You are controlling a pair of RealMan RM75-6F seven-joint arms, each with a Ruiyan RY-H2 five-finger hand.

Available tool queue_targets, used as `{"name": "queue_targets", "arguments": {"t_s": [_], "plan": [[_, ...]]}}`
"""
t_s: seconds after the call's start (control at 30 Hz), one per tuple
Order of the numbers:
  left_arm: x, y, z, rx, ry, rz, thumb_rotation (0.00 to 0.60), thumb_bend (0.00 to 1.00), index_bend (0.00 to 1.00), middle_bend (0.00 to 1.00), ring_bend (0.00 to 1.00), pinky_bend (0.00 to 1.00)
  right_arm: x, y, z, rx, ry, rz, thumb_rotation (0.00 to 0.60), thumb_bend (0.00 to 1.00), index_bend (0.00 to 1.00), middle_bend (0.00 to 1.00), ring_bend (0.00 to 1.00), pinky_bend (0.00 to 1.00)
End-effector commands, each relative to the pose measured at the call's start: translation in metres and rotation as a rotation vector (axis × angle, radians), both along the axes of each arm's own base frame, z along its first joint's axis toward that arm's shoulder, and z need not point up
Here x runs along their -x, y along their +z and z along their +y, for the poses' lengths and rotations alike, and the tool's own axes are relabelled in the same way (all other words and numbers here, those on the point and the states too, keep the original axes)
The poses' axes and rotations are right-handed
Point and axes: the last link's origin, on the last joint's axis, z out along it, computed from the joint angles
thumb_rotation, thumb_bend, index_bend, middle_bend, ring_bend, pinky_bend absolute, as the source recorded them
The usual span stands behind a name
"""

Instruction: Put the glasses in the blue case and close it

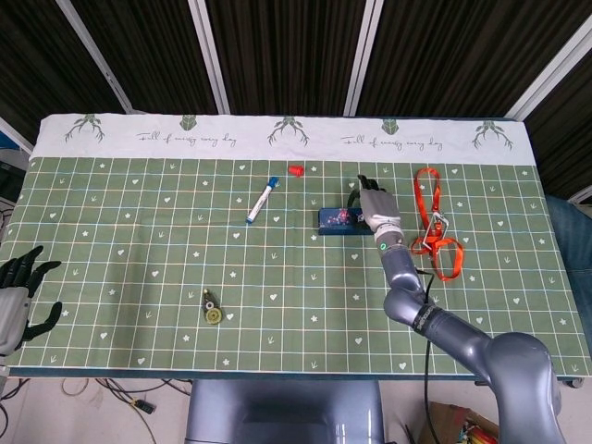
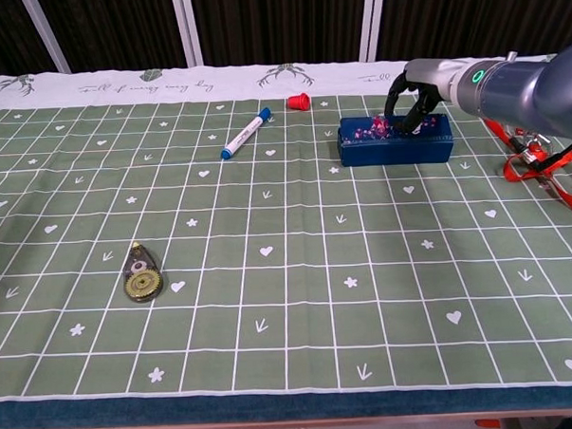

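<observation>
the blue case (image 2: 395, 141) lies on the counter (image 2: 288, 271) far right of centre, its lid down or nearly so. your right hand (image 2: 411, 87) rests on its top, fingers (image 2: 396, 98) curled over the back edge; whether they grasp it you cannot tell. a red cap (image 2: 298, 102) and marker (image 2: 245, 133) lie left of the case, an orange lanyard (image 2: 540, 161) right of it. your left hand (image 1: 17, 294) hangs released well off to the case's left.
</observation>
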Motion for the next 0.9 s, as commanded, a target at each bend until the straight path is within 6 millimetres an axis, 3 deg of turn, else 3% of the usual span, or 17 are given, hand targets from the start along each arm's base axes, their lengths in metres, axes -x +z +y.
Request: {"name": "queue_targets", "arguments": {"t_s": [0.03,0.33,0.53,0.63,0.9], "plan": [[0.0,0.0,0.0,0.001,0.001,0.0,0.6,0.4,0.19,0.01,0.0,0.0,-0.003,0.001,-0.004,0.001,-0.009,-0.014,0.6,0.47,0.09,0.01,0.02,0.18],[0.0,0.0,0.0,0.004,0.004,-0.001,0.6,0.4,0.19,0.01,0.0,0.0,-0.006,0.011,-0.011,0.025,-0.005,-0.037,0.6,0.4,0.04,0.0,0.02,0.18],[0.0,0.0,0.0,0.002,0.004,-0.004,0.6,0.4,0.19,0.01,0.0,0.0,-0.008,0.025,0.0,0.025,0.033,-0.067,0.6,0.35,0.04,0.0,0.02,0.18],[0.0,0.0,0.0,0.0,0.002,-0.004,0.6,0.4,0.19,0.01,0.0,0.0,-0.007,0.039,0.013,0.048,0.081,-0.038,0.6,0.33,0.04,0.0,0.02,0.18],[-0.002,0.0,-0.001,-0.002,-0.007,-0.006,0.6,0.4,0.18,0.01,0.0,0.0,0.016,0.09,0.089,0.049,0.152,-0.01,0.6,0.28,0.04,0.0,0.02,0.18]]}}
